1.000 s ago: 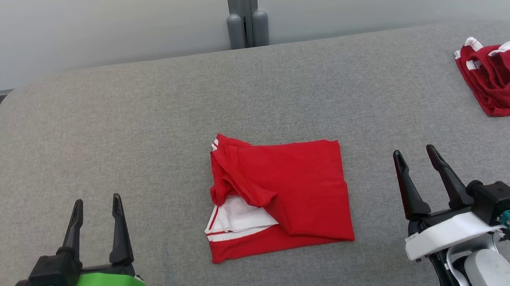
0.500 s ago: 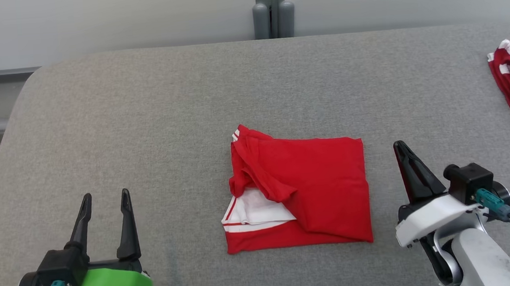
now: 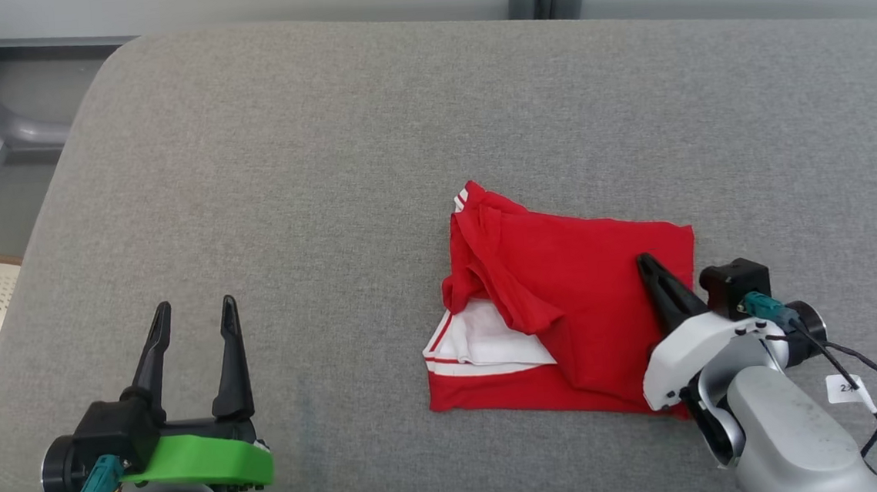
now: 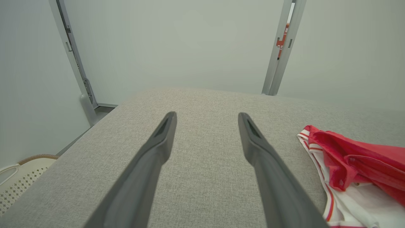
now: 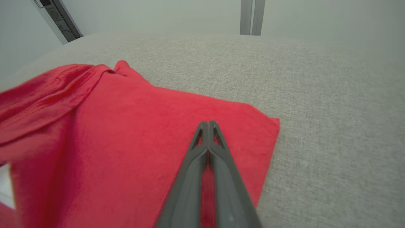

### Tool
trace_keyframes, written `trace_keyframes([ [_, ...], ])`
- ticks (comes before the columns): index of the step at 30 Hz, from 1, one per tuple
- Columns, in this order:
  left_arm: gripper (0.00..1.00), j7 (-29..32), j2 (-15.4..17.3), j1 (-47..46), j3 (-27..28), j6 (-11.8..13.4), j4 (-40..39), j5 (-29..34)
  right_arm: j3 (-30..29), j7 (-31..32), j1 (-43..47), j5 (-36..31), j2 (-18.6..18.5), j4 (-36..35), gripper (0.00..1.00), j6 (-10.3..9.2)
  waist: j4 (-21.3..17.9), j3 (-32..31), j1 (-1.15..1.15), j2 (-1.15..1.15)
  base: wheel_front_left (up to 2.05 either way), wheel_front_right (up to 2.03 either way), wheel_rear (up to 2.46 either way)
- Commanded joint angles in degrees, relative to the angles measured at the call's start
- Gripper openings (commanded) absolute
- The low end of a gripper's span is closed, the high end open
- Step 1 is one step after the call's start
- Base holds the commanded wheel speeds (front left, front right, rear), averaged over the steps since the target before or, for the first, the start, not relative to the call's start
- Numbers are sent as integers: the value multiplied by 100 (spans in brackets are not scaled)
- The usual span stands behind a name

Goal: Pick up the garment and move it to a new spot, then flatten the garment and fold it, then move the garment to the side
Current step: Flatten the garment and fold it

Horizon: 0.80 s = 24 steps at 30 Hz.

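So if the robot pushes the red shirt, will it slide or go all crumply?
Probably crumply: the shirt is thin, floppy cloth, already bunched at its sleeve. It looks light, but the grey cushion under it seems grippy, so folds may drag apart.

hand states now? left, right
Left hand: open, holding nothing.
Right hand: closed, over the red garment, no cloth visibly pinched.

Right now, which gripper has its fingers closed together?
The right gripper, fingers pressed shut over the folded red shirt; the left gripper has them spread apart over grey upholstery.
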Motion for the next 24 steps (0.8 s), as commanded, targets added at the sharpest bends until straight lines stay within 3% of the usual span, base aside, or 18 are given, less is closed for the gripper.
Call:
trace_keyframes([
  [1, 100, -13, 7, -88, 0, 0, 6, -32, 77, -14, -93, 8, 51, 110, 0, 1, 125, 129, 0, 0, 0, 0, 0],
  [10, 100, -13, 5, -221, -71, 0, 34, -122, 847, -13, -105, 253, 384, 307, 0, 1, 288, 246, 0, 0, 0, 0, 0],
  [17, 100, -13, 5, -275, -97, 0, 53, -198, 1908, -13, -66, 689, 438, -57, 0, 1, 373, 287, 0, 0, 0, 0, 0],
  [24, 100, -13, 5, -234, -29, 1, 49, -191, 2242, -13, -166, 943, 439, -390, 0, 1, 316, 262, 0, 0, 0, 0, 0],
])
